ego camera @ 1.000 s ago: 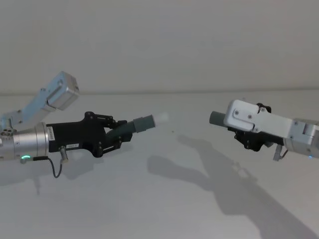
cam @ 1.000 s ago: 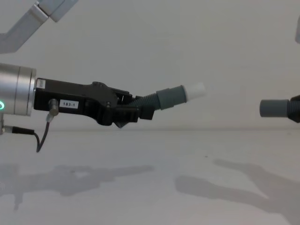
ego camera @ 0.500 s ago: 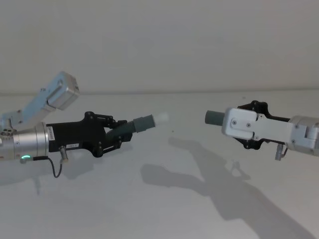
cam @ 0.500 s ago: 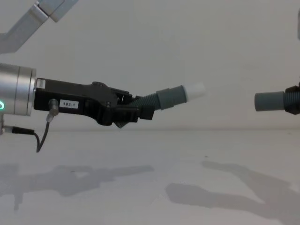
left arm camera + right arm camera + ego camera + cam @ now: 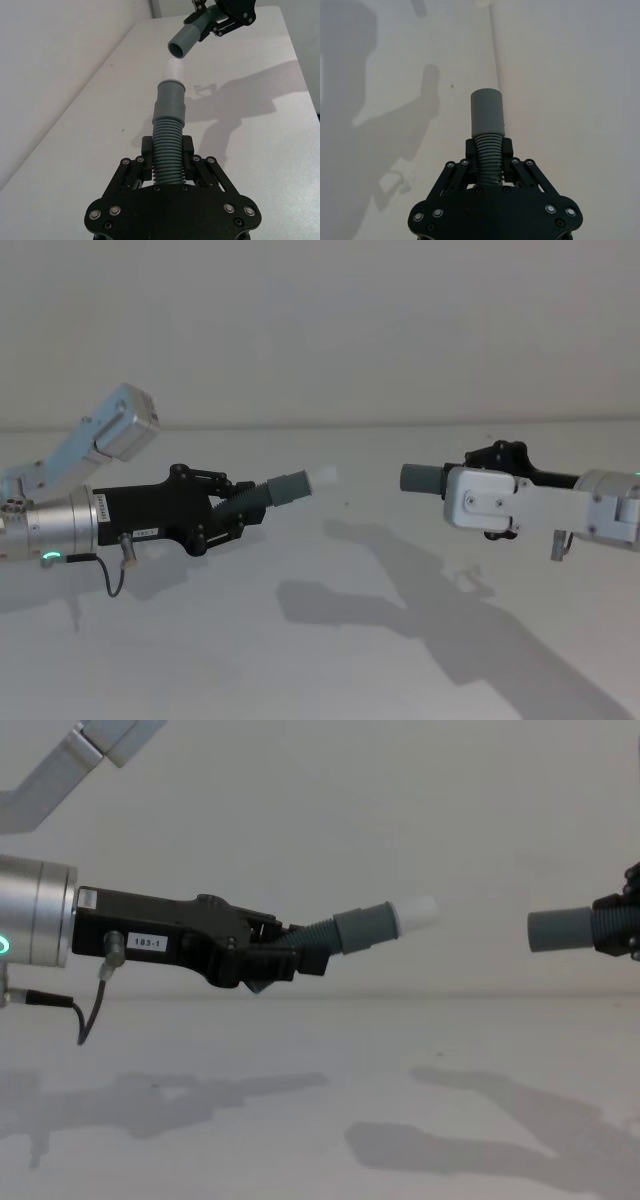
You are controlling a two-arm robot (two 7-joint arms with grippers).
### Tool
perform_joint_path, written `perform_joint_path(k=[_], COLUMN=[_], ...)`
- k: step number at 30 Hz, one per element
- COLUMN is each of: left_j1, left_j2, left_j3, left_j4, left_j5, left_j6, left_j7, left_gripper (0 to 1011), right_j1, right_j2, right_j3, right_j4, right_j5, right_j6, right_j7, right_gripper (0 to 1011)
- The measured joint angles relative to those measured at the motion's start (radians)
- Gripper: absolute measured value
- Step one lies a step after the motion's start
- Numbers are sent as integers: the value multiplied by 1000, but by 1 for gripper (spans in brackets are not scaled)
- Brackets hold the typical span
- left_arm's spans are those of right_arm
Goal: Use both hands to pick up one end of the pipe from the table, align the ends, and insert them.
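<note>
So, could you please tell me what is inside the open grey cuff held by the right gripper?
In the left wrist view the grey cuff looks hollow and dark; nothing is inserted. The white tip is short of it. Deeper inside is shadowed.

We see a plain pale wall (image 5: pixel 330 330) rising straight behind the work area, bare and matte. It meets a smooth white surface (image 5: pixel 300 670) along a faint horizontal seam. Light falls from above and in front, casting soft grey shadows (image 5: pixel 400 600) across that surface. In the left wrist view a vertical wall corner (image 5: pixel 151 9) shows.
</note>
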Motion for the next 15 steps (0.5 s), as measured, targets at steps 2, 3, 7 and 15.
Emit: perform_joint_path(k=[2, 3, 7, 15], left_j1=[0, 0, 0, 0], left_j2=[0, 0, 0, 0], left_j3=[0, 0, 0, 0], left_j4=[0, 0, 0, 0], left_j5=[0, 0, 0, 0], left_j6=[0, 0, 0, 0], left_j7=[0, 0, 0, 0], left_gripper=[306, 306, 306, 306], right_j1=[2, 3, 7, 16], right_j2=[2, 3, 5, 4], right_j3=[1, 1, 2, 4], right_j4=[0, 0, -1, -4], right_j5=[0, 1, 2, 6], right_j6=[-13, -19, -36, -66], right_j7=[7, 9, 21, 44], right_gripper=[255, 253, 253, 255])
